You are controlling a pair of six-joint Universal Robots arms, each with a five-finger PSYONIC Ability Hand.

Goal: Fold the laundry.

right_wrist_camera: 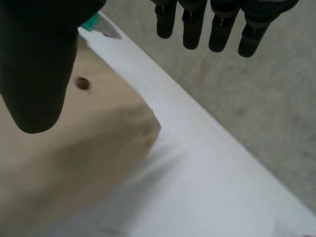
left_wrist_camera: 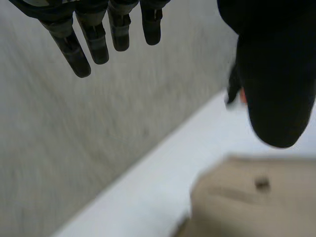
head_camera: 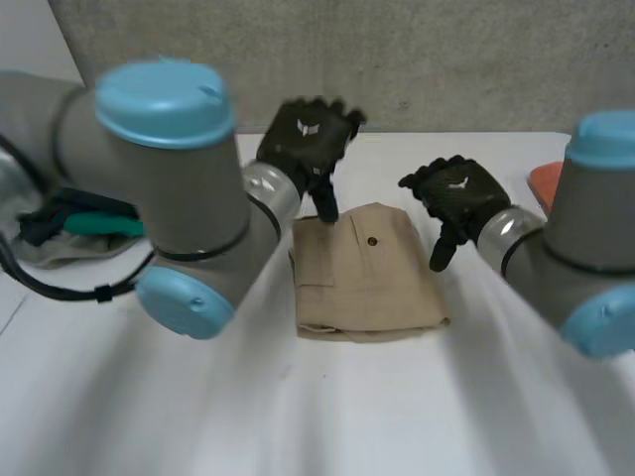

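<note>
Tan garment: one item, folded into a compact rectangle and lying flat on the white table, roughly midway between my two arms. A small dark button sits on its top layer, towards the far edge.

Left hand: above the garment's far left corner. In its own wrist view the fingers hang straight and spread, well apart from the thumb, with nothing between them. The thumb points down at that corner. It is not touching the cloth.

Right hand: just beside the garment's far right corner, lifted off it. Its fingers are straight and loose, the thumb stands apart from them, and it holds nothing. In that wrist view the garment's corner lies to the right of the thumb.

Heap of clothes: grey with a teal piece, well to the left of the garment, behind my left arm.

Orange item: well to the right of the garment, at the table's edge, partly hidden by my right arm.
</note>
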